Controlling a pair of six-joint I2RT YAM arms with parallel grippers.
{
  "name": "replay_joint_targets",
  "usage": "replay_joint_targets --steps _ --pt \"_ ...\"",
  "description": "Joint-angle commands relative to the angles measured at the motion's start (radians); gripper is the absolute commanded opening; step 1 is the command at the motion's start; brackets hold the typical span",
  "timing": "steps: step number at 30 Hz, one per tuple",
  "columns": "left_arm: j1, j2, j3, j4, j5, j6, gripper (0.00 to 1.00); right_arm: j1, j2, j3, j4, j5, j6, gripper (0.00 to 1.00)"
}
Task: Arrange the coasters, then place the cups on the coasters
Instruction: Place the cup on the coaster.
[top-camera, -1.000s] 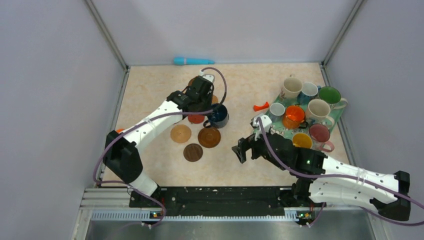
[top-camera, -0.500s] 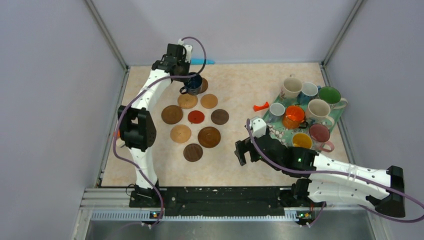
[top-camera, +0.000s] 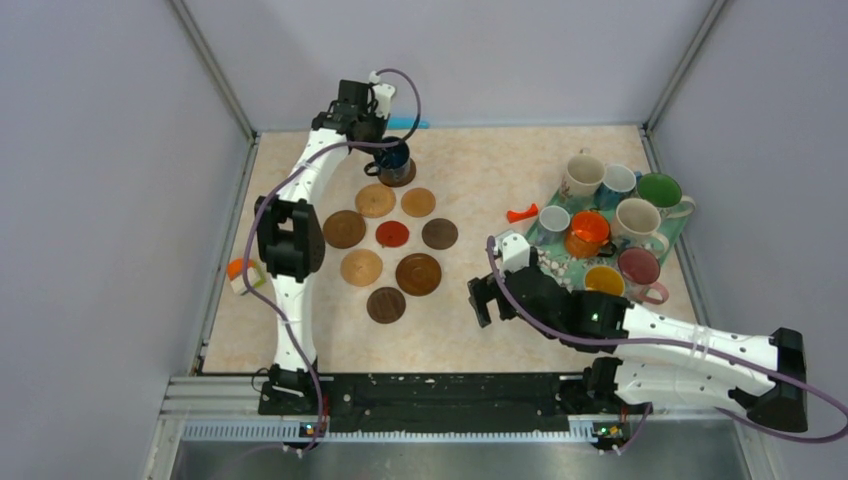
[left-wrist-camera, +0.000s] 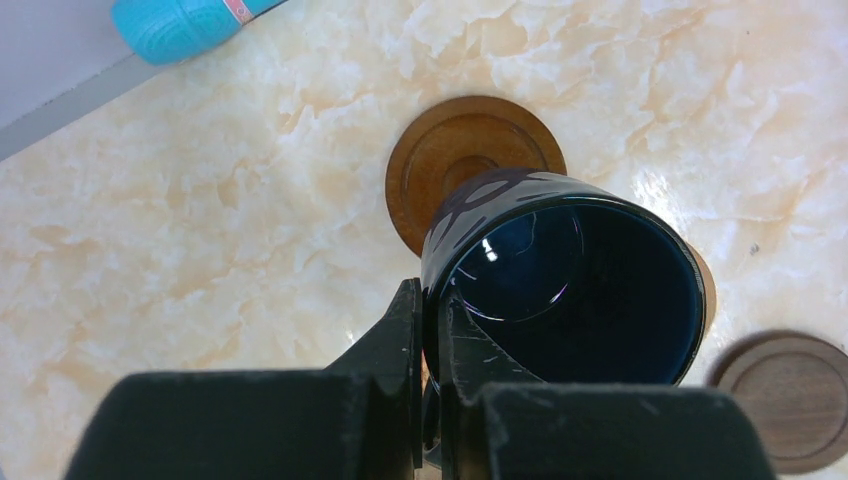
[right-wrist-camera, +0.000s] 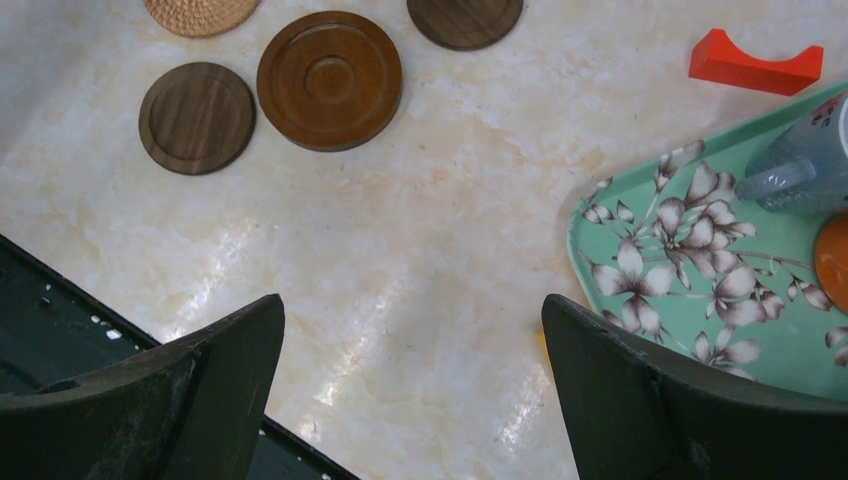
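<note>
Dark blue mug (left-wrist-camera: 560, 290): held by its rim and tilted, base over the far brown wooden coaster (left-wrist-camera: 470, 165); I cannot tell whether the base touches it
Left gripper (left-wrist-camera: 428, 310): jaws clamped on the mug wall, 1 finger inside and 1 outside
Right gripper (right-wrist-camera: 412, 320): jaws wide apart, holding nothing, above the marbled table (right-wrist-camera: 420, 200) between the coasters and the teal floral tray (right-wrist-camera: 600, 215)
Coasters: 9 in a loose cluster, the red coaster (top-camera: 392, 234) in the middle, 8 of them bare
Tray: 8 mugs stand on it, the orange mug (top-camera: 588, 232) among them
Step in hand: probably seating mug 1 of 9
Doing it well: level the mug, centre its base inside the coaster's raised ring and lower until it sits flat; then part the jaws and lift straight up, so the inner finger clears the rim without tipping it
</note>
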Motion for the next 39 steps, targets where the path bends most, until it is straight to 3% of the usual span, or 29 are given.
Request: replay_joint_targets --steps 1,12,39 --pt "0.030 0.051 0.133 0.094 0.064 -0.018 0.00 0.005 0.037 0.071 0.035 0.024 -0.011 0.99" --pt "0.073 0.115 0.165 0.133 0.119 -0.117 0.00 0.004 0.115 0.114 0.019 0.030 -0.010 0.99" --pt "0.077 0.174 0.165 0.177 0.116 -0.220 0.00 0.005 0.109 0.120 0.002 0.033 -0.003 0.99"
